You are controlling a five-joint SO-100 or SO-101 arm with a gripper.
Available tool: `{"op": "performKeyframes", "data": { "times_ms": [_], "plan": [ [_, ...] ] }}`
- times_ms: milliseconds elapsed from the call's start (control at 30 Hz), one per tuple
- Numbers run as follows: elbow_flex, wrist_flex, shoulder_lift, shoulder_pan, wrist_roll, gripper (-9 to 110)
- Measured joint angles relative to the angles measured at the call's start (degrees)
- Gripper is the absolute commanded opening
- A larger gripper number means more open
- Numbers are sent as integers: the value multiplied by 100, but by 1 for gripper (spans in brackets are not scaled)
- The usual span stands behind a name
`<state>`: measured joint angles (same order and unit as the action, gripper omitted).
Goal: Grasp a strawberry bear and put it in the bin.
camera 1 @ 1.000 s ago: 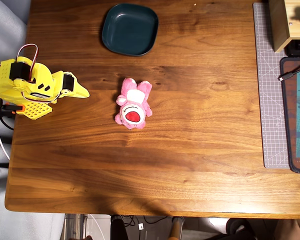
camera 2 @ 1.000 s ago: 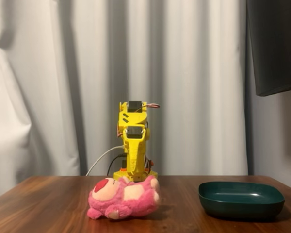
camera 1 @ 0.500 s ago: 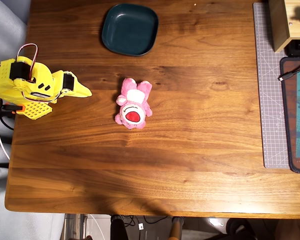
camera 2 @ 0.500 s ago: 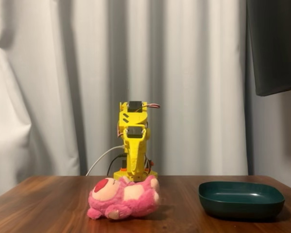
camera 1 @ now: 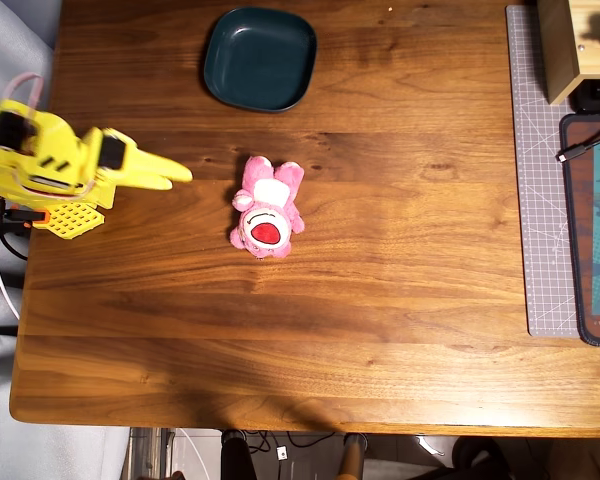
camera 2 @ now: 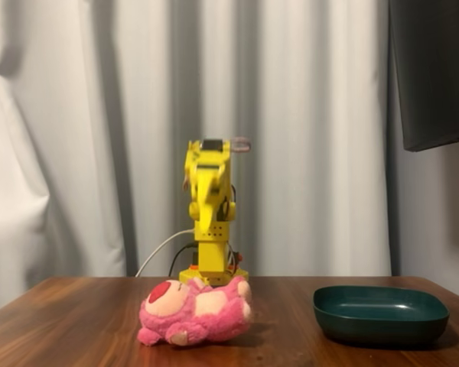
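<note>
The strawberry bear (camera 1: pixel 265 206) lies on its back near the middle of the wooden table, pink with a white belly and a big red nose; the fixed view shows the bear (camera 2: pixel 193 311) in front of the arm's base. The bin (camera 1: pixel 259 58), a dark teal dish, sits empty at the table's far edge in the overhead view, and the bin (camera 2: pixel 380 312) is at the right in the fixed view. My yellow gripper (camera 1: pixel 180 175) is at the left, slightly open, its tip pointing toward the bear and well short of it. The gripper (camera 2: pixel 204 205) is raised above the table.
A grey cutting mat (camera 1: pixel 542 170), a dark tablet-like pad (camera 1: pixel 595 230) with a cable and a light wooden box (camera 1: pixel 570 45) occupy the right edge. White curtains (camera 2: pixel 99 130) hang behind the arm. The arm's base (camera 1: pixel 60 215) sits at the table's left edge.
The arm has lifted and stretched a little toward the bear; the gripper tip moved slightly right in the overhead view and rose in the fixed view. Bear and bin stayed put.
</note>
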<state>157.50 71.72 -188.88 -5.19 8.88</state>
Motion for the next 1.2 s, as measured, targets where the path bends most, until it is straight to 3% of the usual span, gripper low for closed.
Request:
{"op": "performKeyframes", "data": {
  "times_ms": [200, 400, 833, 1200],
  "plan": [
    [-1978, 114, 2830, -97, 0, 35],
    [-2751, 554, 5106, -202, 0, 43],
    [-4017, 888, 7840, -501, 0, 48],
    [-4430, 26, 8666, 105, -44, 48]
  ]
}}
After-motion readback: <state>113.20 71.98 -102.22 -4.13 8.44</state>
